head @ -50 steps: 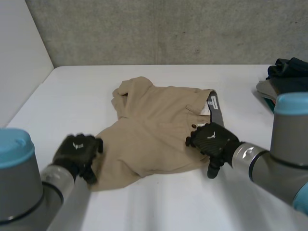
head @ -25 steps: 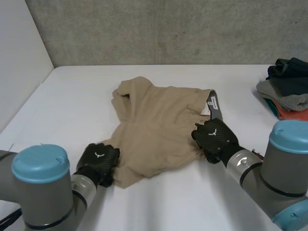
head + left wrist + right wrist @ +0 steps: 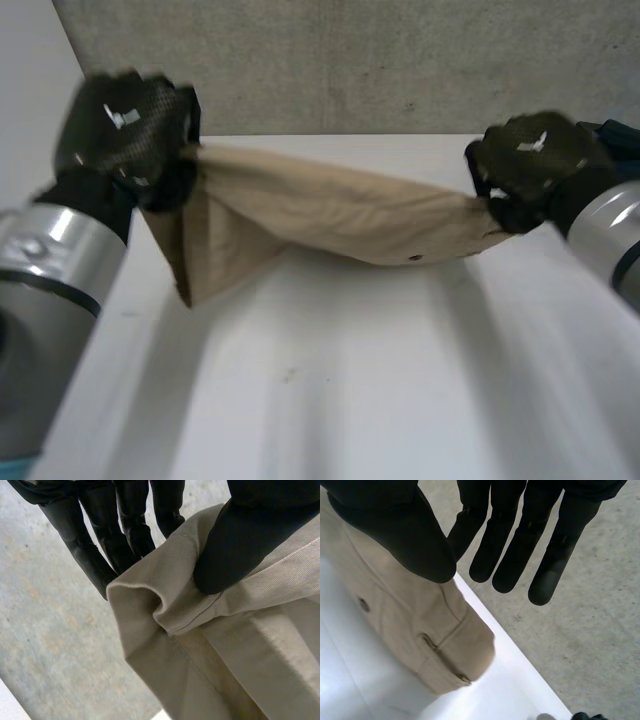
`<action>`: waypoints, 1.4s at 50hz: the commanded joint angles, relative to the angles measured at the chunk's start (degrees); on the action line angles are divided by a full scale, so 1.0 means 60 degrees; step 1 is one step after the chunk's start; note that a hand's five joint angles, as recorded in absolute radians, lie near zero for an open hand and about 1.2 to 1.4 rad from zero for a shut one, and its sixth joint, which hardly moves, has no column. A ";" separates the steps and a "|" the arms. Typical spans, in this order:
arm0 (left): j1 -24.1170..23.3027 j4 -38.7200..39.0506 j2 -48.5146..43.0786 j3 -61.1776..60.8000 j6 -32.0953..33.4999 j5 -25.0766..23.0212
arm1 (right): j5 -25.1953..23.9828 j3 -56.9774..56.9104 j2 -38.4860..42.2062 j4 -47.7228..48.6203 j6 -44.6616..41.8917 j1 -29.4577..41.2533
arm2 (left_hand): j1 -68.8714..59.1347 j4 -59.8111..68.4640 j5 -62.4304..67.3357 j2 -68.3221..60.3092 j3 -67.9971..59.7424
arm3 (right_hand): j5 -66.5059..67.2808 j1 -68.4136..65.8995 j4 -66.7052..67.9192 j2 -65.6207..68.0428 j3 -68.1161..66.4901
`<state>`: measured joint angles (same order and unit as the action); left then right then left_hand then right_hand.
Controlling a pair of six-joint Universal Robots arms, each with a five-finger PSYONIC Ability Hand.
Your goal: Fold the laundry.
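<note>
Beige shorts [image 3: 330, 215] hang in the air above the white table [image 3: 350, 380], stretched between my two raised hands. My left hand [image 3: 125, 125] grips one end, and a loose flap drops below it. In the left wrist view its thumb [image 3: 250, 535] pinches a folded hem of the shorts [image 3: 225, 650] against the fingers [image 3: 125, 525]. My right hand [image 3: 535, 165] holds the other end. In the right wrist view the thumb [image 3: 405, 530] clamps the waistband part of the shorts [image 3: 415, 630], where a button and belt loops show.
A dark garment [image 3: 625, 135] from a clothes pile peeks out behind my right hand at the table's back right. A concrete wall [image 3: 350, 60] rises behind the table. The table's far edge [image 3: 520, 675] runs just beyond the hanging cloth.
Both hands closed on the shorts' near edges, then rose and spread apart. The shorts left the table and now hang stretched between them.
</note>
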<state>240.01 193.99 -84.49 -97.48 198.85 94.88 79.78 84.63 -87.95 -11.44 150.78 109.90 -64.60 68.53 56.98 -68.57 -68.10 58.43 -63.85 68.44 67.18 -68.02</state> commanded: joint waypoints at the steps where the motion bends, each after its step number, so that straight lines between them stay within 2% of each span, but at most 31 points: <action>1: 0.0383 -0.1554 -0.0593 0.1436 -0.0343 -0.0842 | -0.0538 -0.1682 0.1004 -0.1652 0.0358 -0.0168 | -0.2566 0.1912 0.2170 -0.1906 -0.1983 | 0.1928 -0.2692 0.1927 0.2137 -0.1997; 5: 0.0632 -0.2067 -0.2595 0.2327 -0.0373 -0.1253 | -0.0422 -0.2195 0.2481 -0.1741 0.0387 -0.0007 | -0.2566 0.1912 0.2170 -0.1906 -0.1983 | 0.1928 -0.2692 0.1927 0.2137 -0.1997; 8: 0.0735 -0.2053 -0.3624 0.2842 -0.0315 -0.1224 | -0.0304 -0.2473 0.3303 -0.1682 0.0329 0.0081 | -0.2566 0.1912 0.2170 -0.1906 -0.1983 | 0.1928 -0.2692 0.1927 0.2137 -0.1997; 15: 0.0984 -0.1147 -0.5823 0.5272 -0.0388 -0.1399 | 0.0281 -0.3805 0.4726 -0.0512 0.0562 0.0579 | -0.2566 0.1912 0.2170 -0.1906 -0.1983 | 0.1928 -0.2692 0.1927 0.2137 -0.1997; 19: 0.0985 0.0331 -0.6088 0.6927 -0.0534 -0.1546 | 0.0779 -0.5123 0.4888 0.1185 0.1367 0.0755 | -0.2566 0.1912 0.2170 -0.1906 -0.1983 | 0.1928 -0.2692 0.1927 0.2137 -0.1997; 20: 0.0970 0.1074 -0.6089 0.7452 -0.0737 -0.1517 | 0.1114 -0.5590 0.4888 0.1929 0.1702 0.0799 | -0.2566 0.1912 0.2170 -0.1906 -0.1983 | 0.1928 -0.2692 0.1927 0.2137 -0.1997; 24: 0.0940 0.2906 -0.5826 0.8071 -0.1629 -0.1283 | 0.1964 -0.6442 0.4567 0.3717 0.2363 0.0799 | -0.2566 0.1912 0.2170 -0.1906 -0.1983 | 0.1928 -0.2692 0.1927 0.2137 -0.1997; 27: 0.0926 0.3731 -0.5606 0.8088 -0.2129 -0.1122 | 0.2215 -0.6561 0.4143 0.4483 0.2598 0.0770 | -0.2566 0.1912 0.2170 -0.1906 -0.1983 | 0.1928 -0.2692 0.1927 0.2137 -0.1997; 31: 0.1014 0.4012 -0.5167 0.7708 -0.2716 -0.1033 | 0.1880 -0.5919 0.3351 0.4092 0.2716 0.0858 | -0.2566 0.1912 0.2170 -0.1906 -0.1983 | 0.1928 -0.2692 0.1927 0.2137 -0.1997; 34: 0.1204 0.3690 -0.4742 0.6626 -0.3170 -0.1165 | 0.1047 -0.4821 0.2794 0.3447 0.2760 0.0902 | -0.2566 0.1912 0.2170 -0.1906 -0.1983 | 0.1928 -0.2692 0.1927 0.2137 -0.1997; 35: 0.1291 0.3559 -0.4538 0.5883 -0.3388 -0.1325 | 0.0667 -0.4166 0.2590 0.3242 0.2760 0.0888 | -0.2566 0.1912 0.2170 -0.1906 -0.1983 | 0.1928 -0.2692 0.1927 0.2137 -0.1997; 41: 0.1555 0.3659 -0.4140 0.2862 -0.3771 -0.2248 | -0.0244 -0.1643 0.2353 0.2976 0.2629 0.0566 | -0.2566 0.1912 0.2170 -0.1906 -0.1983 | 0.1928 -0.2692 0.1927 0.2137 -0.1997; 45: 0.1658 0.4230 -0.4403 0.0840 -0.3757 -0.2936 | -0.0683 -0.0016 0.2923 0.3254 0.2263 0.0317 | -0.2566 0.1912 0.2170 -0.1906 -0.1983 | 0.1928 -0.2692 0.1927 0.2137 -0.1997; 48: 0.1746 0.5296 -0.5382 -0.0551 -0.3436 -0.3405 | -0.1064 0.0848 0.4179 0.3693 0.1446 0.0214 | -0.2566 0.1912 0.2170 -0.1906 -0.1983 | 0.1928 -0.2692 0.1927 0.2137 -0.1997; 52: 0.1819 0.5842 -0.6043 -0.1241 -0.2691 -0.3553 | -0.0978 0.1085 0.5105 0.3447 0.0304 0.0184 | -0.2566 0.1912 0.2170 -0.1906 -0.1983 | 0.1928 -0.2692 0.1927 0.2137 -0.1997; 55: 0.1819 0.5610 -0.5885 -0.1506 -0.2148 -0.3538 | -0.0745 0.1056 0.5079 0.2935 0.0021 0.0141 | -0.2566 0.1912 0.2170 -0.1906 -0.1983 | 0.1928 -0.2692 0.1927 0.2137 -0.1997; 59: 0.1863 0.5068 -0.5213 -0.1624 -0.1941 -0.3509 | -0.0509 0.1114 0.4787 0.2669 0.0531 0.0140 | -0.2566 0.1912 0.2170 -0.1906 -0.1983 | -0.2186 0.1422 -0.2187 -0.1977 0.2117; 63: 0.1893 0.4454 -0.4567 -0.1581 -0.1999 -0.3465 | -0.0494 0.1246 0.4246 0.2639 0.0899 0.0097 | -0.2566 0.1912 0.2170 -0.1906 -0.1983 | -0.5105 0.4341 -0.5106 -0.4896 0.5036; 70: 0.1849 0.3763 -0.4199 -0.1449 -0.1970 -0.3421 | -0.0611 0.1247 0.4199 0.2830 0.0900 0.0126 | -0.2566 0.1912 0.2170 -0.1906 -0.1983 | -0.6036 0.5273 -0.6037 -0.5827 0.5967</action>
<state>251.26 220.80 -112.55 -107.08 187.26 74.04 76.77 92.11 -61.93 4.48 155.31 110.52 -64.61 68.66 56.98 -68.78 -68.32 21.64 -35.29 32.85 33.35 -32.95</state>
